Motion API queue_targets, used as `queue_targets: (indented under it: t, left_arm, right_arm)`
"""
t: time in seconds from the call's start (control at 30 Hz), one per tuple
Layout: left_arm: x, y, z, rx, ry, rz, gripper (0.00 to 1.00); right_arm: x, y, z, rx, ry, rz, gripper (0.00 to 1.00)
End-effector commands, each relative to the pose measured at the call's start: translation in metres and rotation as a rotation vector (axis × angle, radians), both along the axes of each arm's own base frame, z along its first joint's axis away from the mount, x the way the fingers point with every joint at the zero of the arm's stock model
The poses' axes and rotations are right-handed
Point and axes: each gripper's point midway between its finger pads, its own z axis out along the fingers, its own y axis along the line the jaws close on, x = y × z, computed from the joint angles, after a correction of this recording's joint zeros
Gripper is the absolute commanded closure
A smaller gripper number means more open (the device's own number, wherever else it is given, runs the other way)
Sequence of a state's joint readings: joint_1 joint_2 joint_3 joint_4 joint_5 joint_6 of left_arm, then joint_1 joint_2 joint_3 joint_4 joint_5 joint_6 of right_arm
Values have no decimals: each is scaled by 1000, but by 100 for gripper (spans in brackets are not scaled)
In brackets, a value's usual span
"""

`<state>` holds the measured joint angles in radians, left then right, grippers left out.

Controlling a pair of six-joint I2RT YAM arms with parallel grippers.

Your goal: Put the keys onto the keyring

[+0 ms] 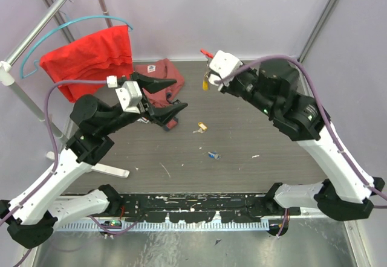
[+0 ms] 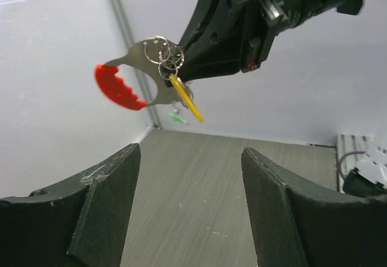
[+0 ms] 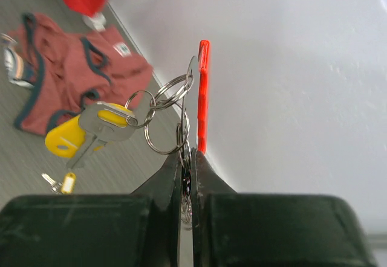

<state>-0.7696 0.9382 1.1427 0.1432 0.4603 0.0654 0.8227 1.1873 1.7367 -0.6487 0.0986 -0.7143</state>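
Spread wide across the bottom of my left wrist view, my left claw (image 2: 190,158) is standing open and gripping nothing, its two black fingers (image 2: 109,206) well apart. It is pointing up at the keyring (image 2: 162,52), which is hanging in the air above the bench (image 2: 199,188). My right claw (image 3: 187,158) is pinching shut on the keyring, with both fingertips pressing together on the wire loops just below its red tag (image 3: 204,92), and the tag is sticking up past them. A yellow key (image 2: 184,98) tag is dangling from the keyring's loops and tilting down towards my left claw; a silver key (image 3: 106,122) is hanging beside it on the same loops. Something small and green is showing behind the yellow key tag, too blurred for me to name. Below the keyring, towards my bases, a gold-headed key (image 1: 201,126) is lying flat on the bench, and a blue-headed key (image 1: 213,155) is lying a little farther on, both apart from either claw. To the left of the keyring a maroon shirt (image 1: 160,77) is lying crumpled on the bench, partly under my left claw, and beyond it a red cloth (image 1: 91,52) is hanging from a hanger.
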Motion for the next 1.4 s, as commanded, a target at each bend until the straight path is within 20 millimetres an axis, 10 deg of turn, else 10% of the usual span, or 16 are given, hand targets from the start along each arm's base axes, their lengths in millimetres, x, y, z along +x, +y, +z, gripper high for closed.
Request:
queue_targets:
  t: [0.0, 0.13, 0.4, 0.67, 0.83, 1.37]
  left_arm:
    - [18, 26, 17, -80, 14, 181, 26]
    - [30, 43, 9, -45, 29, 300, 26]
    - [37, 62, 0, 4, 38, 401, 25]
    - [41, 74, -2, 20, 40, 464, 25]
    - [40, 79, -4, 35, 21, 485, 24]
    - [-14, 32, 0, 45, -67, 91, 24]
  right_arm:
    - [34, -37, -61, -204, 173, -333, 99]
    - [44, -48, -143, -399, 375, -497, 99]
    - [37, -43, -157, -362, 527, -540, 99]
    - [35, -94, -212, -546, 684, -799, 99]
    - [35, -21, -168, -197, 709, -441, 99]
    - [-25, 29, -91, -2, 441, 189, 99]
